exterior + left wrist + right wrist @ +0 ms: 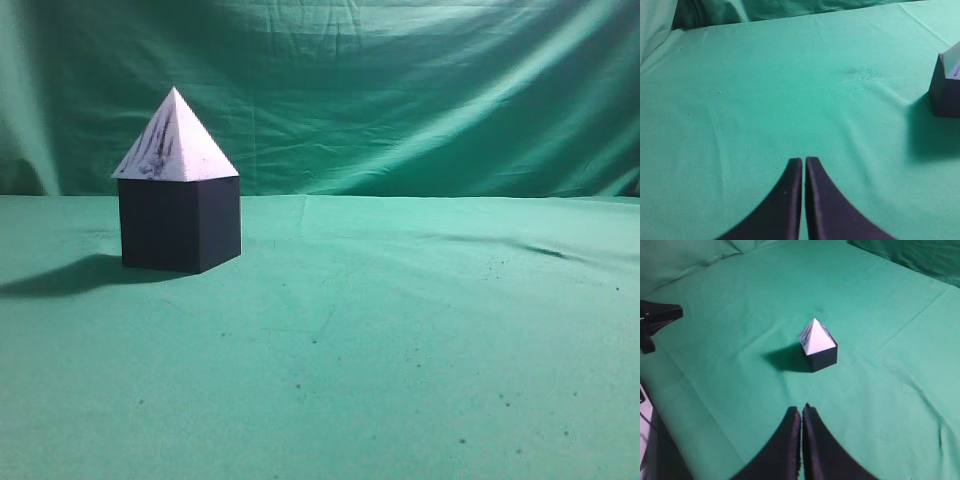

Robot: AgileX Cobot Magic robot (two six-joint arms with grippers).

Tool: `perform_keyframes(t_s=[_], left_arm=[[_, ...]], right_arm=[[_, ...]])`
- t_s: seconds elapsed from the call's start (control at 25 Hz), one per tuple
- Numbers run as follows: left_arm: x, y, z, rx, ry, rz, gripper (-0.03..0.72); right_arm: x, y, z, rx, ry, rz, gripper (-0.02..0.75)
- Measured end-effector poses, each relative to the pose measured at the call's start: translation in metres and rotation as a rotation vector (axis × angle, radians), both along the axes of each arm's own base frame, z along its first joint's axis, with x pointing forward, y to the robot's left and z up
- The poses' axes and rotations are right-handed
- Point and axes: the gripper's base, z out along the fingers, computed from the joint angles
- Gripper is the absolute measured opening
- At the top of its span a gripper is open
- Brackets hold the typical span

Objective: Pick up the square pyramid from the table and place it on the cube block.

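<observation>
Square pyramid: sits on top of the cube block, apex up, base edges roughly matching the cube's top so it looks level and stable; the exterior view has the pair at about 9 o'clock.

Cube block: stands on the table, its shadow falling toward 8 o'clock in the exterior view.

Same stack, right wrist view: pyramid on cube, near the middle of the picture, at 12 o'clock from the fingers and well apart from them.

Same stack, left wrist view: only a corner of the cube shows at the 3 o'clock edge, with a pale sliver above it that is probably the pyramid's base.

Left gripper: fingers pressed together with nothing between them, hanging over bare cloth.

Right gripper: fingers likewise together and empty, set back from the stack.

Dark object: at 9 o'clock in the right wrist view, possibly part of the other arm; too unclear to say.

Task stage: judged complete, since the pyramid rests on the cube and neither gripper touches it; standing clear avoids nudging the stack.

Risk: a passing arm could tip the pyramid off.
</observation>
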Motion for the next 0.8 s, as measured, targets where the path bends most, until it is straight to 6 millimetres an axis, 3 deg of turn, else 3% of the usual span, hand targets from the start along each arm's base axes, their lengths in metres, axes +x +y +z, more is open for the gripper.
perform_keyframes(t_s=[0.2, 0.36, 0.6, 0.8], left_arm=[[0.0, 0.0, 0.0, 0.0, 0.0, 0.0, 0.0], [0.0, 0.0, 0.0, 0.0, 0.0, 0.0, 0.0], [0.0, 0.0, 0.0, 0.0, 0.0, 0.0, 0.0], [0.0, 0.0, 0.0, 0.0, 0.0, 0.0, 0.0]], right_arm=[[-0.004, -0.015, -0.001, -0.022, -0.105, -0.041, 0.0], [-0.002, -0.032, -0.023, 0.045, -0.216, -0.2, 0.0], [0.002, -0.057, -0.09, 0.119, -0.329, -0.53, 0.0], [-0.008, -0.07, -0.138, 0.117, -0.37, -0.693, 0.0]])
